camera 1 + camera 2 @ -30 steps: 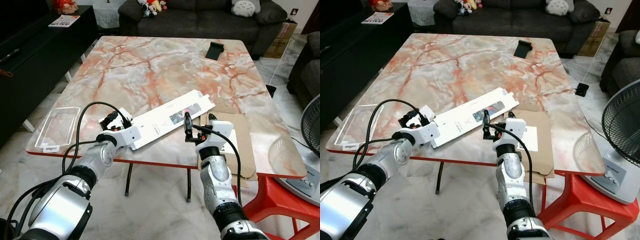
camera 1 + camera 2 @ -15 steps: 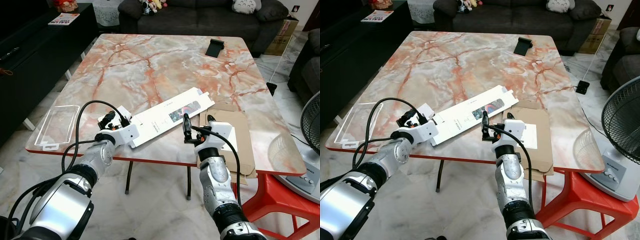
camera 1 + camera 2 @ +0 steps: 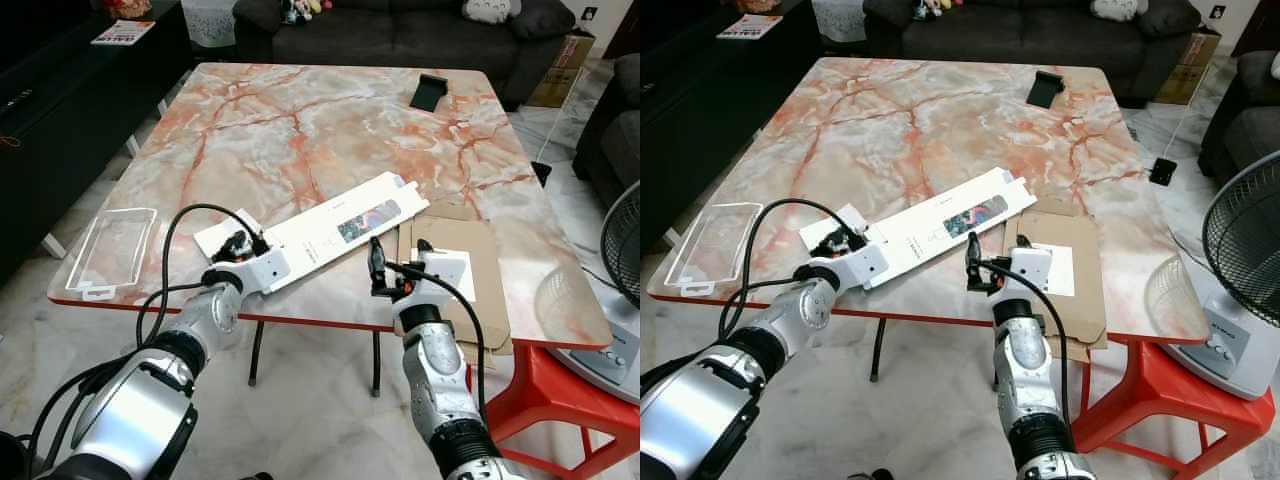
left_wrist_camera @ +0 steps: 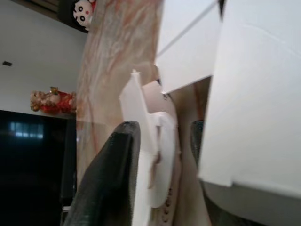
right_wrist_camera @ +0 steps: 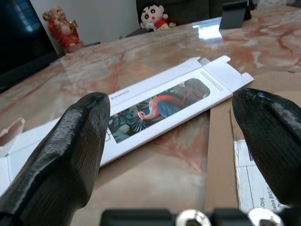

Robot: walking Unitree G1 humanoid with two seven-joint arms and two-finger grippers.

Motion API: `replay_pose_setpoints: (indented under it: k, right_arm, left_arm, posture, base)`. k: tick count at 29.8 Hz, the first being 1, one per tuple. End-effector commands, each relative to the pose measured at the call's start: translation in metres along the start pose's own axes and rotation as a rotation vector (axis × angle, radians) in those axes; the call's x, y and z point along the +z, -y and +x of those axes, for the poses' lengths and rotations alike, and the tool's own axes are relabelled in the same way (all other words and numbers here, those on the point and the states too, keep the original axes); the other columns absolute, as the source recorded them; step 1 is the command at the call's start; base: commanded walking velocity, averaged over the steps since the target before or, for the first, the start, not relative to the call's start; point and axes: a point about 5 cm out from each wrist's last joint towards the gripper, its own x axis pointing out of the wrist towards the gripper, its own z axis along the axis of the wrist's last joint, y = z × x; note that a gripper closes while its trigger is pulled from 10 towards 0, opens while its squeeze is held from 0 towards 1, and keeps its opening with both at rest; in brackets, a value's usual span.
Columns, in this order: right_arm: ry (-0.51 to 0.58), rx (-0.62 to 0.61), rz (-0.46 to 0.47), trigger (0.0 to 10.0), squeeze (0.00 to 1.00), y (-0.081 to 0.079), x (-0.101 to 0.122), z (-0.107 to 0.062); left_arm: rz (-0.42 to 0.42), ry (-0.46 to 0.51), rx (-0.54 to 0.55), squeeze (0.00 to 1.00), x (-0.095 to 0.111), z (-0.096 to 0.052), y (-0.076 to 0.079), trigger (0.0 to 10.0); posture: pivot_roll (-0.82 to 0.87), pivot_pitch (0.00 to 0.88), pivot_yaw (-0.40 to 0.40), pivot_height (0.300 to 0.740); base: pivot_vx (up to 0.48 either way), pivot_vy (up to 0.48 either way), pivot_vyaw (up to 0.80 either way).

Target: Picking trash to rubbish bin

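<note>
Left eye view: a long white sleeve (image 3: pixel 335 232) lies slantwise on the marble table (image 3: pixel 300 120), its near end at the front edge. The left gripper (image 3: pixel 238 243) sits at that near end, by a small white flap. The right gripper (image 3: pixel 377 268) hovers just off the front edge, close to the sleeve's middle, and beside it a flat cardboard sheet (image 3: pixel 455 275) overhangs the front edge right of the middle. A clear tray (image 3: pixel 108 252) rests at the front left corner and a black stand (image 3: pixel 429 94) at the far edge.

Right eye view: the same layout; a fan (image 3: pixel 1243 270) stands on a red stool to the right. No bin can be seen from here.

Left wrist view: the two black fingers (image 4: pixel 113 174) straddle a thin white flap (image 4: pixel 141 117) of the sleeve, with a little gap on either side, so they look close but not clamped. I judge the risk here is a grip on the flap alone: the card could bend or tear, or the long sleeve could swing and slip out when lifted.

Right wrist view: the fingers (image 5: pixel 70 150) are spread wide, with the sleeve's printed window (image 5: pixel 157 107) between them and farther off. If this gripper closes now it would likely catch nothing, or nudge the cardboard off the edge.
</note>
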Motion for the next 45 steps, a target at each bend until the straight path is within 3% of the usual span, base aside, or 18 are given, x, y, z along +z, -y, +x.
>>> replay_pose_setpoints:
  k: [1, 24, 26, 33, 35, 36, 37, 39, 40, 44, 45]
  right_arm:
    - [-0.003, 0.011, 0.001, 10.0, 0.0, -0.003, 0.001, -0.001]
    - [-0.023, 0.013, 0.004, 10.0, 0.0, -0.004, 0.0, 0.003]
    - [-0.018, 0.016, 0.009, 10.0, 0.0, -0.006, 0.001, 0.006]
    - [-0.01, 0.019, 0.018, 10.0, 0.0, -0.009, 0.004, 0.011]
    - [-0.01, 0.019, 0.018, 10.0, 0.0, -0.009, 0.004, 0.011]
    - [-0.007, 0.019, 0.019, 10.0, 0.0, -0.009, 0.005, 0.012]
    - [-0.005, 0.019, 0.02, 10.0, 0.0, -0.009, 0.005, 0.012]
    - [0.004, 0.018, 0.022, 10.0, 0.0, -0.01, 0.007, 0.014]
    - [0.019, 0.018, 0.023, 10.0, 0.0, -0.01, 0.01, 0.016]
    - [0.079, 0.023, 0.013, 10.0, 0.0, -0.012, 0.024, 0.023]
    - [0.094, 0.023, 0.006, 10.0, 0.0, -0.011, 0.027, 0.025]
  left_arm:
    - [-0.001, -0.038, -0.005, 0.0, -0.006, -0.002, 0.003, 0.0]
    - [0.048, -0.151, 0.065, 0.0, -0.025, -0.003, -0.01, 0.0]
    - [-0.055, -0.138, 0.258, 0.0, -0.027, -0.004, -0.026, 0.0]
    - [-0.157, -0.117, 0.499, 0.0, -0.026, -0.011, -0.039, 0.0]
    - [-0.166, -0.114, 0.51, 0.0, -0.026, -0.011, -0.039, 0.0]
    - [-0.19, -0.094, 0.526, 0.0, -0.022, -0.012, -0.039, 1.8]
    - [-0.212, -0.077, 0.532, 0.0, -0.02, -0.012, -0.039, 10.0]
    - [-0.323, -0.006, 0.534, 0.0, -0.009, -0.012, -0.038, 10.0]
    - [-0.472, 0.068, 0.489, 0.0, 0.003, -0.011, -0.034, 10.0]
    - [-0.728, 0.206, 0.493, 0.0, 0.023, -0.015, -0.04, 10.0]
    - [-0.756, 0.22, 0.506, 0.0, 0.024, -0.016, -0.042, 10.0]
  posture:
    - [-0.15, 0.128, -0.018, 0.74]
    - [-0.13, 0.116, -0.015, 0.74]
    - [-0.12, 0.103, -0.009, 0.74]
    - [-0.11, 0.079, 0.0, 0.74]
    - [-0.11, 0.078, 0.001, 0.74]
    - [-0.1, 0.074, 0.004, 0.74]
    - [-0.1, 0.074, 0.004, 0.74]
    - [-0.1, 0.066, 0.007, 0.74]
    - [-0.1, 0.063, 0.008, 0.74]
    - [-0.1, 0.046, 0.013, 0.74]
    - [-0.1, 0.042, 0.013, 0.74]
  base:
    - [0.0, 0.0, 0.0]
    - [0.0, 0.0, 0.0]
    - [0.0, 0.0, 0.0]
    - [0.0, 0.0, 0.0]
    - [0.0, 0.0, 0.0]
    - [0.0, 0.0, 0.0]
    - [0.0, 0.0, 0.0]
    - [0.0, 0.0, 0.0]
    - [0.0, 0.0, 0.0]
    - [0.0, 0.0, 0.0]
    - [0.0, 0.0, 0.0]
